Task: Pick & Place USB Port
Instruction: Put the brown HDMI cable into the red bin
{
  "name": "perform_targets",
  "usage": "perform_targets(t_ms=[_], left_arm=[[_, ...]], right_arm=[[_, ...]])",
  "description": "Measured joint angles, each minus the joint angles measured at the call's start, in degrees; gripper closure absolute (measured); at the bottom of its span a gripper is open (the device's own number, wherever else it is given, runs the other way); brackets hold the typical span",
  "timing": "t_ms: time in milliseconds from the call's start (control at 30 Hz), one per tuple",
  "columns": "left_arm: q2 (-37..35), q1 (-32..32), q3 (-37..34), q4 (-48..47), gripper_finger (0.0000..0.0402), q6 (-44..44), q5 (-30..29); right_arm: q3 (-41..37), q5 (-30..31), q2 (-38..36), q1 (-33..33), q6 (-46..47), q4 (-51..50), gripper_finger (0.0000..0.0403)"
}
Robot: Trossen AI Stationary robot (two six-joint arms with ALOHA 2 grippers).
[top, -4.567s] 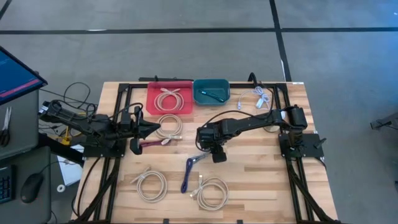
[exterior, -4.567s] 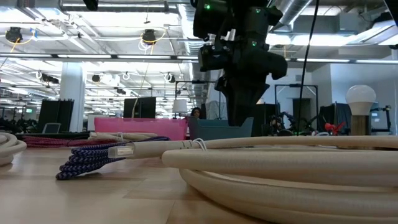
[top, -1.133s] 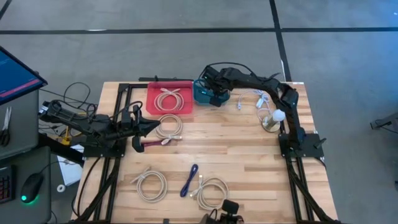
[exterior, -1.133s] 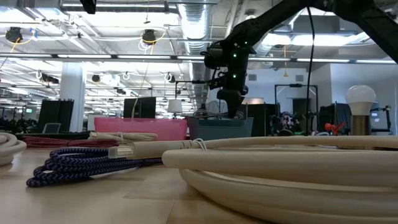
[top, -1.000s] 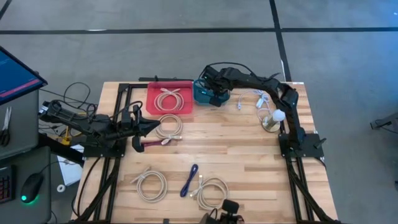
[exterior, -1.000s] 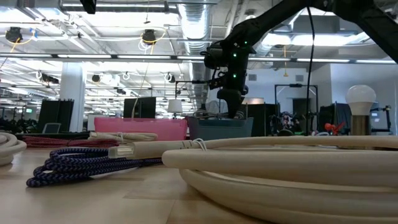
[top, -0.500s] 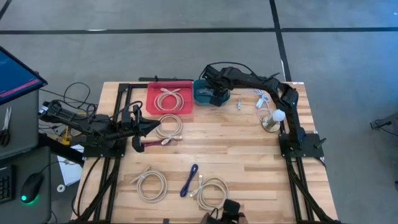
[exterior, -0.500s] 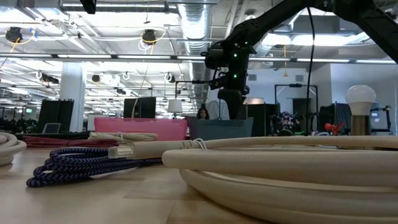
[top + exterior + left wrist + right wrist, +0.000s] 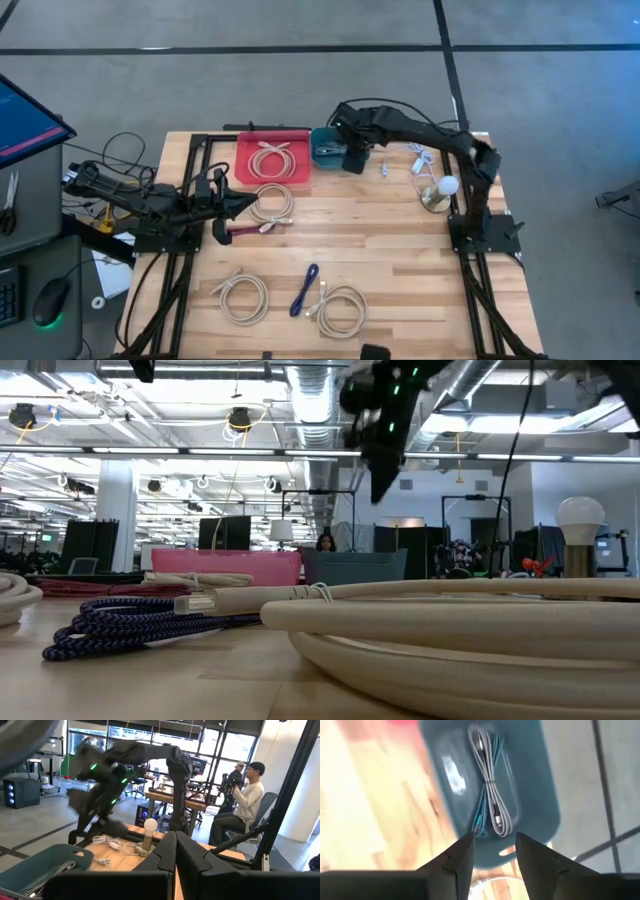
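Observation:
My right gripper (image 9: 492,852) hangs open above the teal bin (image 9: 325,140) at the table's far edge, touching nothing. In the bin lies a bundle of grey and teal braided cables (image 9: 487,790), flat on the bin's floor. In the low view the right gripper (image 9: 383,465) shows blurred, well above the bin (image 9: 355,567). A dark blue braided cable (image 9: 304,288) lies on the wood near the front. My left gripper (image 9: 246,205) waits shut at the table's left, beside a white cable coil (image 9: 273,205).
A red bin (image 9: 272,158) with a white cable stands left of the teal one. White coils (image 9: 244,297) (image 9: 342,308) lie near the front edge. A bulb lamp (image 9: 444,188) and loose white cables (image 9: 415,158) are at the far right. A person (image 9: 245,800) sits beyond the table.
My right gripper has risen out of the teal bin and drawn a little toward the table's right, leaving the cable bundle lying in the bin. Its motion blurs it in the low view.

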Motion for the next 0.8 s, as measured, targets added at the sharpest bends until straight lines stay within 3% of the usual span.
perform_targets(t_ms=[400,800], left_arm=[[0.00,0.00,0.00,0.01,0.0396,0.02,0.00],[0.01,0.00,0.00,0.02,0.0396,0.04,0.01]], right_arm=[[0.02,-0.12,-13.66,12.35,8.75,0.04,0.0291],[0.02,-0.13,-18.25,27.10,20.10,0.04,0.0291]])
